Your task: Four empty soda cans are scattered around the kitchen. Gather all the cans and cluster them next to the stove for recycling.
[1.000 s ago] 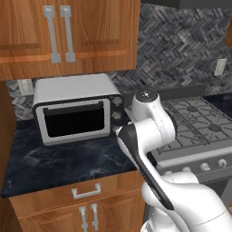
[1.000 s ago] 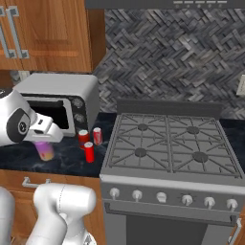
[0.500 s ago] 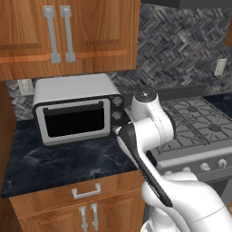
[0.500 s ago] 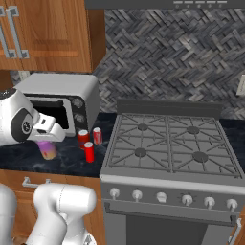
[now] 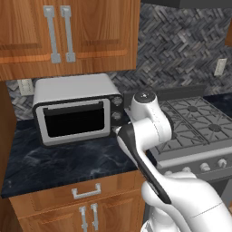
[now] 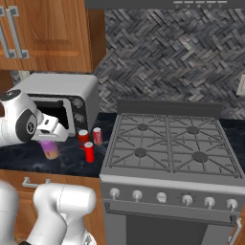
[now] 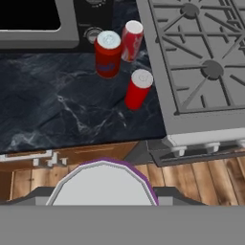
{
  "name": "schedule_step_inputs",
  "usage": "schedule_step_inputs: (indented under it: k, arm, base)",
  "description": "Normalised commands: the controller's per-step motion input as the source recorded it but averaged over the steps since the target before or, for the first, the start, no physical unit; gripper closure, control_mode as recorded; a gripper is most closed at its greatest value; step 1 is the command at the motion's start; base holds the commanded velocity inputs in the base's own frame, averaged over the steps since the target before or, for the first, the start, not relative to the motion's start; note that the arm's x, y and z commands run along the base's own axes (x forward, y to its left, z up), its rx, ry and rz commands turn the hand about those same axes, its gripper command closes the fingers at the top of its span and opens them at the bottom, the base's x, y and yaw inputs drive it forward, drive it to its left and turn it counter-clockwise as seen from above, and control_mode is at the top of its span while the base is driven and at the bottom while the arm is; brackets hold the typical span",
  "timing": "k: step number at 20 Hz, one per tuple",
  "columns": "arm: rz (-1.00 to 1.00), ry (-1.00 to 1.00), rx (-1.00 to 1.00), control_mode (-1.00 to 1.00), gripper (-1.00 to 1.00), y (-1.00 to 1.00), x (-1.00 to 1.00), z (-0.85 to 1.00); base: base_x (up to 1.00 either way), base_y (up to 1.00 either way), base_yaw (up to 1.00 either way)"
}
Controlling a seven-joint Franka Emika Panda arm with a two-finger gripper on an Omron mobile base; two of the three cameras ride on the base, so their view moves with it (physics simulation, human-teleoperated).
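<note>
A silver toaster oven (image 5: 74, 111) with a dark glass door sits on the black marbled counter (image 5: 59, 161), against the grey herringbone wall (image 6: 167, 52). Wooden cabinets (image 5: 68, 31) hang above it, and a drawer (image 5: 86, 191) with a metal handle lies below.

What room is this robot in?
A kitchen, it seems: there is a silver gas stove with dark grates, a silver toaster oven on a black marbled countertop, and orange-brown wooden cabinets above.

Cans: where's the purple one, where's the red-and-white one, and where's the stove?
purple can (image 6: 51, 150), right base view, its side below the gripper.
red-and-white can (image 7: 132, 40), hand view, its side.
stove (image 6: 162, 196), right base view, its knob panel.
</note>
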Motion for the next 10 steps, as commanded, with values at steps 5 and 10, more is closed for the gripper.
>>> schedule_step_inputs:
  k: [5, 10]
  arm:
    - [0.0, 0.0, 0.0, -1.0, 1.0, -0.05, 0.13, -0.08]
    - [0.0, 0.0, 0.0, -1.0, 1.0, -0.04, 0.15, -0.08]
  base:
    - [0.0, 0.0, 0.0]
    - [0.0, 0.0, 0.0]
